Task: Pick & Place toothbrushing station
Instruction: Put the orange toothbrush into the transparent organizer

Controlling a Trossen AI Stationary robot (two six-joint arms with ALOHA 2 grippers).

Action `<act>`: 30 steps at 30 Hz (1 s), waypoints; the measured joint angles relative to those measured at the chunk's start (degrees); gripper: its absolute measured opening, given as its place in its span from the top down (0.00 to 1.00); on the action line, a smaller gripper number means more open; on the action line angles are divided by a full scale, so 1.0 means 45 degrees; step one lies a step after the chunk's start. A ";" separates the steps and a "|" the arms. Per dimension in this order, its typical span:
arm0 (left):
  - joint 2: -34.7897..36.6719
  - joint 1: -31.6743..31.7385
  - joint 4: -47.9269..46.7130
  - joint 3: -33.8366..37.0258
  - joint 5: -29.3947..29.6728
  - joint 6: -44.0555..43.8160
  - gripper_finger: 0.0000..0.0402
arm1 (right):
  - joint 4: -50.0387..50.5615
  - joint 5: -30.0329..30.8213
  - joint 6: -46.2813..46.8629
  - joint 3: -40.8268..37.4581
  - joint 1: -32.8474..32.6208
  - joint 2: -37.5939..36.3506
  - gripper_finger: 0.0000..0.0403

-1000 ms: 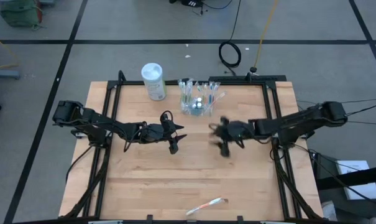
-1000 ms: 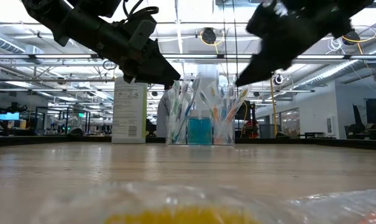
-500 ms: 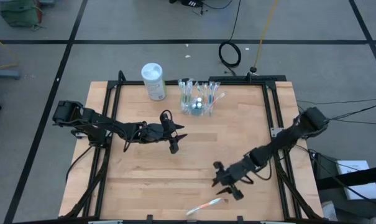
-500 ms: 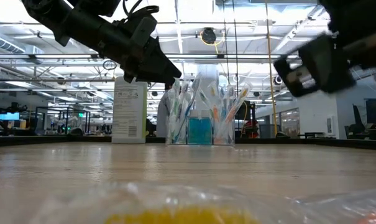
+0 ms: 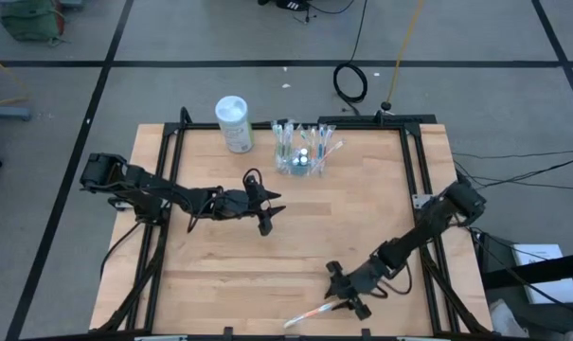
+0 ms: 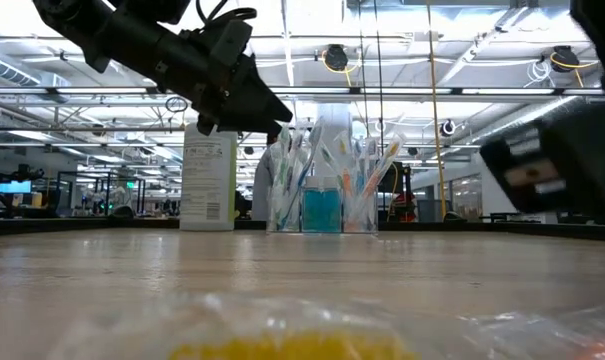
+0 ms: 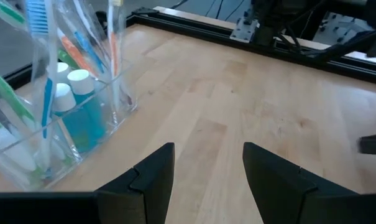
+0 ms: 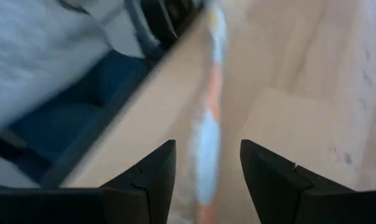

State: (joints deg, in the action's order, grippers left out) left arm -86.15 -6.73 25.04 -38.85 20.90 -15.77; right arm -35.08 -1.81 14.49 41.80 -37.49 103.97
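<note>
The toothbrushing station (image 5: 303, 152), a clear plastic holder with several pastel toothbrushes and small white-capped bottles of blue liquid, stands on its base at the table's far middle. It also shows in the low view (image 6: 322, 195) and the left wrist view (image 7: 48, 118). My left gripper (image 5: 266, 217) is open and empty, hanging above the table to the near left of the station (image 7: 206, 171). One wrapped toothbrush (image 5: 314, 313) lies flat near the table's front edge. My right gripper (image 5: 345, 292) is open just to its right; the brush (image 8: 210, 118) shows ahead of the fingers' gap (image 8: 206, 168).
A white cylindrical canister (image 5: 234, 123) stands left of the station at the far edge (image 6: 209, 175). Black frame rails (image 5: 414, 189) run along the table's left and right sides. Bare wood (image 5: 295, 246) lies between the two grippers.
My right gripper has swung from beside the station toward the table's near edge and down, ending next to the lone wrapped toothbrush. The toothbrush and the station have stayed in place.
</note>
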 joint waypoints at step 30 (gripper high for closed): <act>0.0000 -0.1152 0.1080 0.0004 -0.0625 0.5288 0.51 | 0.8050 0.2053 -0.3839 0.0559 0.1871 -0.5016 0.96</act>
State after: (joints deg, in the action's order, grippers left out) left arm -86.15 -11.91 29.90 -38.83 18.09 8.03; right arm 1.14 7.43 -2.79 44.31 -29.08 81.40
